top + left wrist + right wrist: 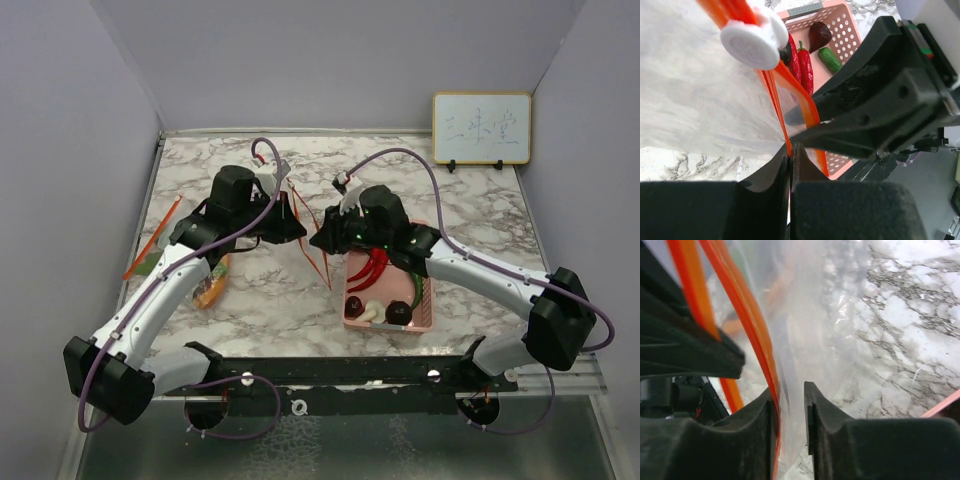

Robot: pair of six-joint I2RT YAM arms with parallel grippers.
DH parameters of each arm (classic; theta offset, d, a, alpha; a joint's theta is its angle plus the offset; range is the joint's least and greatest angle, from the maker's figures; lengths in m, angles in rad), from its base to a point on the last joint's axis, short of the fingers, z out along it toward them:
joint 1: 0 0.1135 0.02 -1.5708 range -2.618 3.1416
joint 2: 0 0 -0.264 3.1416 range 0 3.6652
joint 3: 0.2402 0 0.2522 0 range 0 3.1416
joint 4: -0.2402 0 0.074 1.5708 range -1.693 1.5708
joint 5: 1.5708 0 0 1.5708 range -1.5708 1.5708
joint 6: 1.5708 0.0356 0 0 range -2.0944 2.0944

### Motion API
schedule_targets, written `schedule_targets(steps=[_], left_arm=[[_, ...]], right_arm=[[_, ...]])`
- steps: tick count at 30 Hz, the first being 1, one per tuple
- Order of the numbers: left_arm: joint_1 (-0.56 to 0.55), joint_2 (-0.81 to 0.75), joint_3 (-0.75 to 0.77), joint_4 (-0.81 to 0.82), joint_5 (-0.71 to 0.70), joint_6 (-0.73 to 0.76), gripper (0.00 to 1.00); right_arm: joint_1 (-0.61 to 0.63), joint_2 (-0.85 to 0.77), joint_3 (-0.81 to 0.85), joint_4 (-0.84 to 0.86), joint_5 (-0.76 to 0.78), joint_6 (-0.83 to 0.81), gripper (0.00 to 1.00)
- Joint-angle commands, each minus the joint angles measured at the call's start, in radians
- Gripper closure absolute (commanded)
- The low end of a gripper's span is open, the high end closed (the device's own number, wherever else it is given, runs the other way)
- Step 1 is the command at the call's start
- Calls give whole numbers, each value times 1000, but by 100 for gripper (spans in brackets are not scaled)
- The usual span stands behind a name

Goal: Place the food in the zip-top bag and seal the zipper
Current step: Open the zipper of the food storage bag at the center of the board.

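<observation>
While the left fingers [805, 172] pinch the orange edge of the clear plastic zip-top bag [799, 96], the right fingers [825, 410], slightly apart, straddle its film, likely to open it. Nearby, the food [806, 70] lies in a pink perforated basket [847, 22].

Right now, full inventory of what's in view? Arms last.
table: 1, marble, under everything
whiteboard: 1, white, far right
zip-top bags: 2, clear, orange zippers, one between the grippers, one far left
slider: 1, white, on zipper
basket: 1, pink, under right arm
chili peppers: at least 2, red, in basket
dark pieces: 2, dark, in basket
mushroom piece: 1, white, in basket
green piece: 1, green, in basket
carrot: 1, orange, beside left arm
left gripper: 1, black, shut on bag
right gripper: 1, black, jaws apart around bag edge
</observation>
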Motion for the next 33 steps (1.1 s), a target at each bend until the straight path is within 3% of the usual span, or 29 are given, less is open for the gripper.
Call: schedule_targets(steps=[1, 4, 8, 10, 15, 18, 24, 29, 33], left_arm=[[-6, -33, -18, 18, 55, 0, 100], [-5, -41, -34, 31, 80, -9, 100], [-5, -41, -50, 52, 152, -16, 100], [-5, -43, -9, -59, 131, 36, 100], [-5, -156, 105, -434, -191, 100, 100], [-5, -202, 135, -560, -287, 111, 100], [-5, -200, 110, -623, -356, 127, 100], [-5, -133, 88, -540, -386, 136, 100], [-5, -72, 37, -422, -362, 128, 100]], right_arm=[[8, 14, 11, -4, 161, 12, 77], [9, 22, 12, 16, 152, 20, 79], [14, 56, 31, 45, 126, 42, 90], [15, 69, 60, -25, 244, 63, 94], [6, 57, 60, -255, 741, 199, 96], [-27, 37, 24, -300, 829, 248, 96], [-43, 35, -18, -207, 643, 172, 94], [-41, 1, -54, -30, 144, 4, 74], [-40, -114, -91, -18, 55, 18, 60]])
